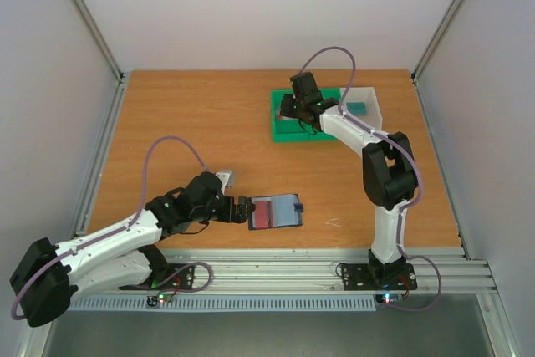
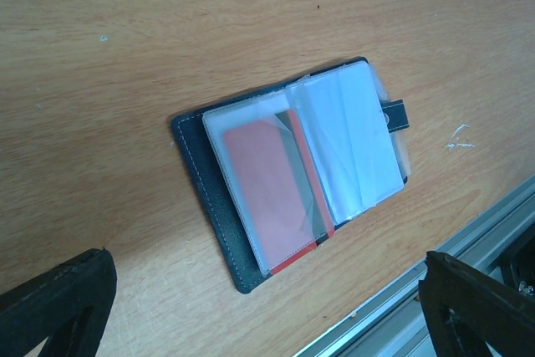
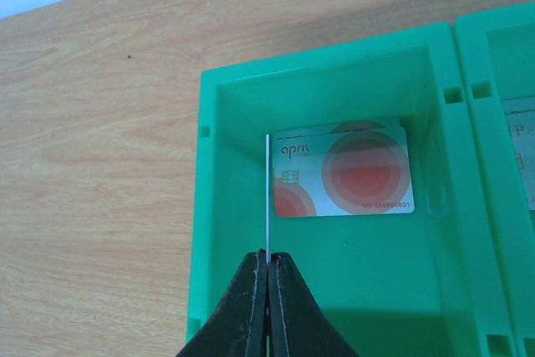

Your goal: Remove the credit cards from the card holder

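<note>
The card holder [image 1: 276, 212] lies open on the table near the front edge. In the left wrist view its navy cover [image 2: 209, 215] holds clear sleeves, with a red credit card [image 2: 267, 186] under the left one. My left gripper [image 1: 242, 211] is open and empty just left of the holder; its gripper [image 2: 267, 323] fingers stand wide apart. My right gripper [image 3: 268, 258] is shut on a thin pale card [image 3: 267, 194], seen edge-on, held upright over the green bin [image 3: 205, 206]. A white and red card [image 3: 343, 169] lies flat inside that bin.
The green bin [image 1: 288, 127] stands at the back centre with a white bin [image 1: 368, 106] to its right. A second green compartment holds another card [image 3: 522, 156]. An aluminium rail [image 2: 468, 240] runs along the table's front edge close to the holder.
</note>
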